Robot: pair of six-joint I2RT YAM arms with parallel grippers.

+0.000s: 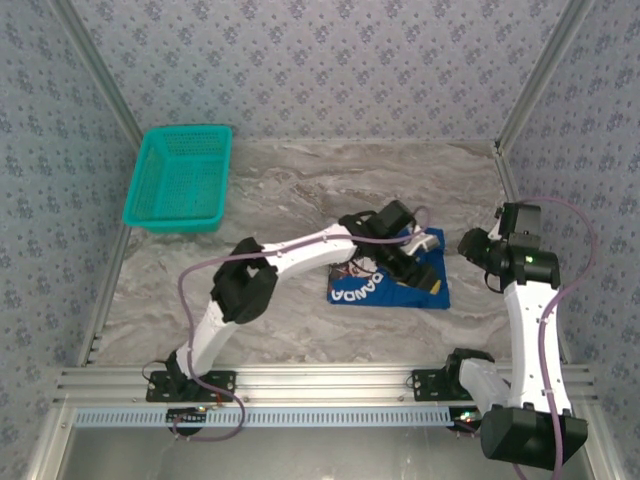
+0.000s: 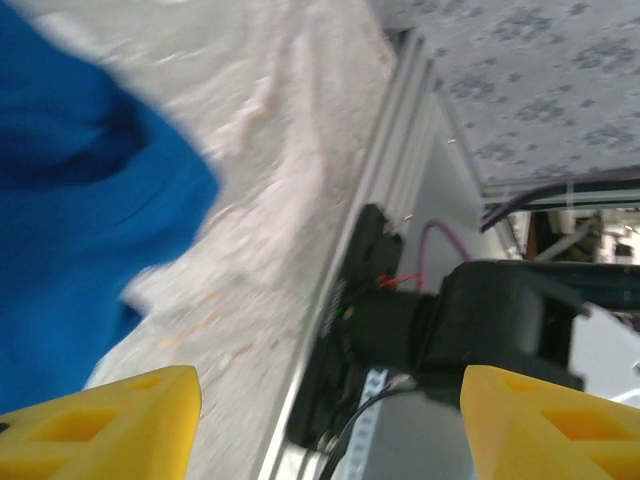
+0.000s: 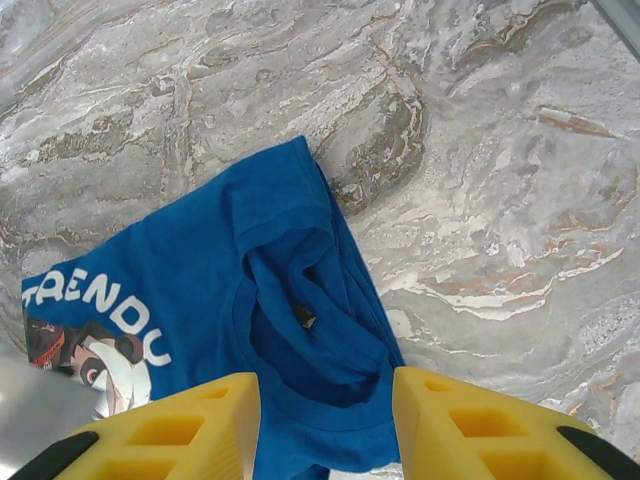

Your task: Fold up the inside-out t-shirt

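We find the royal-blue cotton t-shirt (image 1: 405, 292) lying right of centre on the grey marbled bench (image 1: 300, 190), gathered into a compact, roughly rectangular bundle with white lettering along its near edge. It sits well apart from the teal plastic mesh basket (image 1: 175, 218) at the far left. The left arm reaches across from the near left so that its gripper (image 2: 330, 390) is over the right part of the bundle. We judge that it is placed there to pick up or press an edge for the next fold. Its yellow fingers stand wide apart with nothing between them, so it holds nothing. The right gripper (image 3: 325, 385) hangs above the shirt's right end, its yellow fingers parted with only cloth far below in the gap, so it is empty too. That looks to us like a waiting position that leaves room for the other arm. The top view gives us the overall layout and both arms. The right wrist view adds the open neckline (image 3: 310, 330) with a small dark label inside it, one corner of cloth pointing away, and a cartoon print under the lettering. The left wrist view, which is blurred, shows a blue edge at its left and bare bench running to an aluminium rail (image 2: 395, 170).
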